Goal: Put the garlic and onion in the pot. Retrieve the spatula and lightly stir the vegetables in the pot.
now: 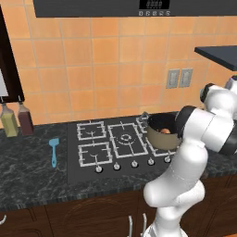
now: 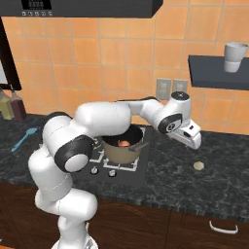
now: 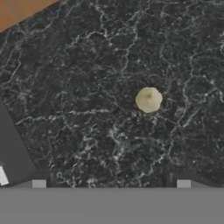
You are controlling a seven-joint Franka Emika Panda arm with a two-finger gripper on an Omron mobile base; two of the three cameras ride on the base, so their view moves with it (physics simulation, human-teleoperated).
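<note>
One light-blue spatula [image 1: 54,150] flat on the dark tabletop [image 1: 28,171] left of the stove [image 1: 115,143], long axis running near to far, wider head at the far end, handle toward the front edge. Tan pot [image 2: 122,147] on a right-side burner, something orange inside. Pale garlic [image 3: 148,99] alone on the tabletop right of the stove. Gripper [image 2: 193,138] above the garlic, well apart, touching nothing, holding nothing; its fingers spread wide.

The arm [image 1: 194,139] hides the pot's [image 1: 163,134] right side.
</note>
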